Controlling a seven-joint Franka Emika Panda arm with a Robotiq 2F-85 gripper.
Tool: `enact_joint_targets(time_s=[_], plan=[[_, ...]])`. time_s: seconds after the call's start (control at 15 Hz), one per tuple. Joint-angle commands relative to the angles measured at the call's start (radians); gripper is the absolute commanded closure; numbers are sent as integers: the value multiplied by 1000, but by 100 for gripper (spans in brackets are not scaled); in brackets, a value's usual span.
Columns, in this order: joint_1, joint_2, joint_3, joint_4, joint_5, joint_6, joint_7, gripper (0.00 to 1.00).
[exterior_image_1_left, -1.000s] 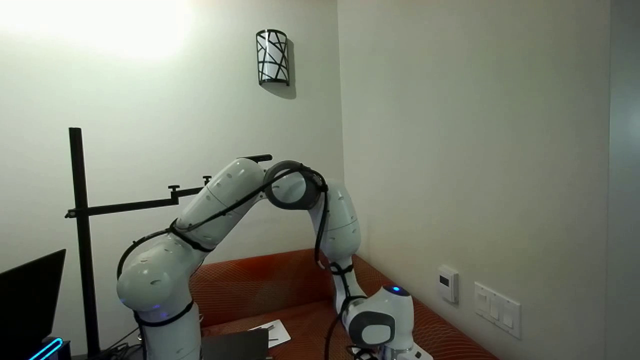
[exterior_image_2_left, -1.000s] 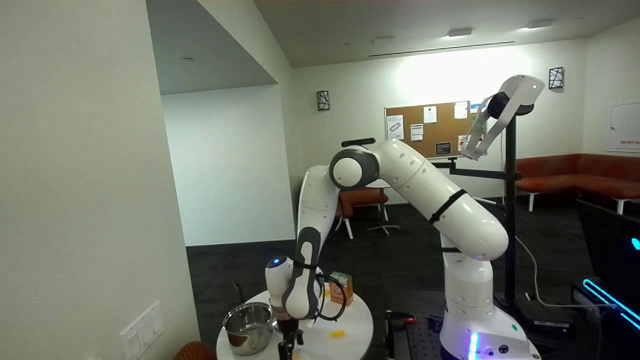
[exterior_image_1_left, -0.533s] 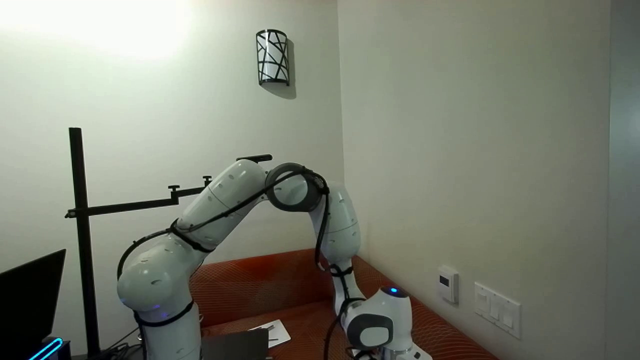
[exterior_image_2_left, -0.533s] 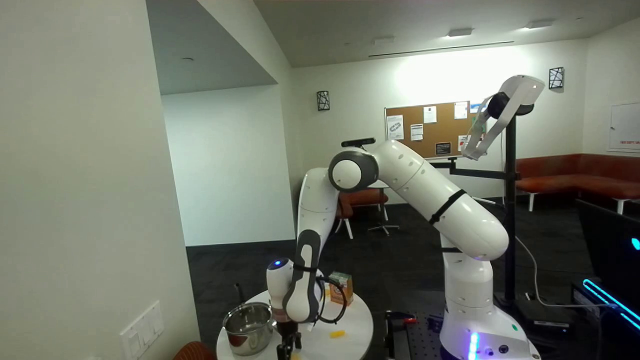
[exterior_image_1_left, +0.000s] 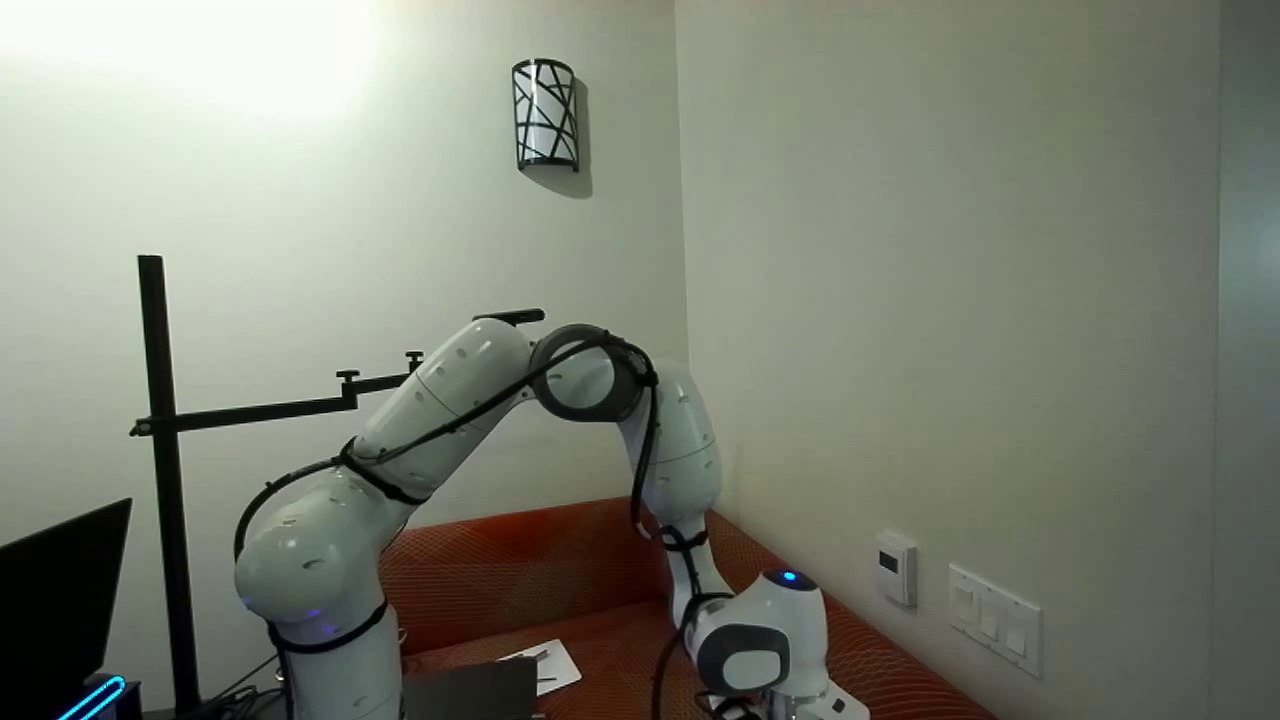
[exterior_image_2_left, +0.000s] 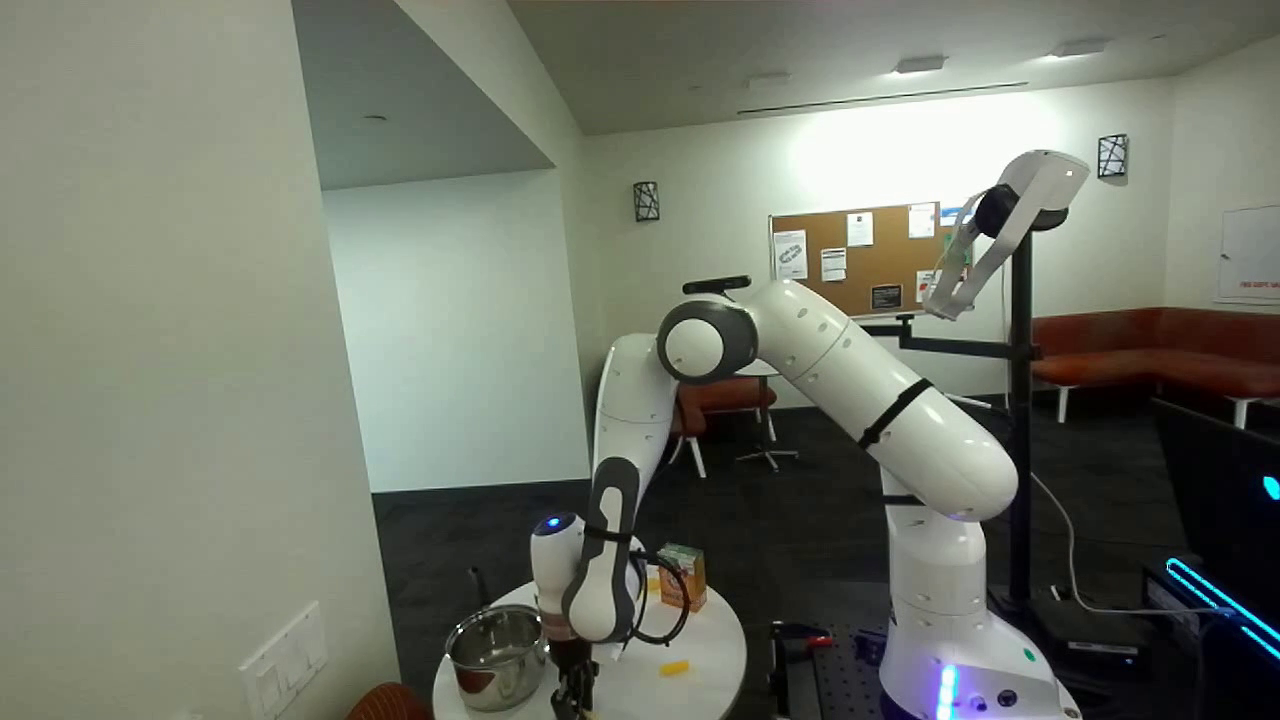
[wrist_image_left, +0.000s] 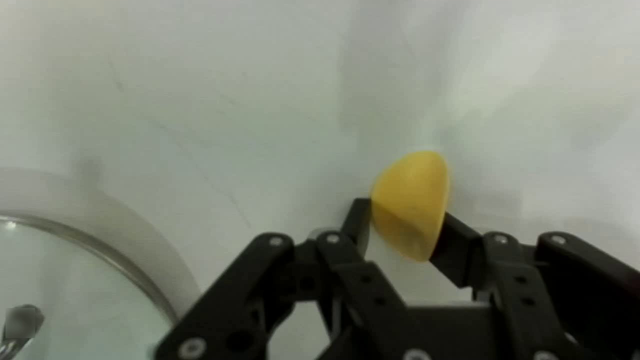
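Jaws closing on the yellow piece (wrist_image_left: 412, 200) | only its near half's between them | tapered tho, could easily get squirted out

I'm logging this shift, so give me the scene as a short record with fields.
Gripper: closing on a yellow piece
Surface: white table
Standing on it: steel pot, orange box
Lying on it: another yellow piece
Wrist view, lower left: glass lid, partly shown
Unclear: whether the piece is gripped yet
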Motion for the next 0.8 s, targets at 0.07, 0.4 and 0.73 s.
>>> enact_joint_targets(time_s=[0.07, 0.4, 0.73], plan=[[16, 8, -9, 5, 21, 11, 9, 100], [19, 9, -11, 5, 21, 9, 11, 97], [25, -37, -7, -9, 22, -17, 13, 97]])
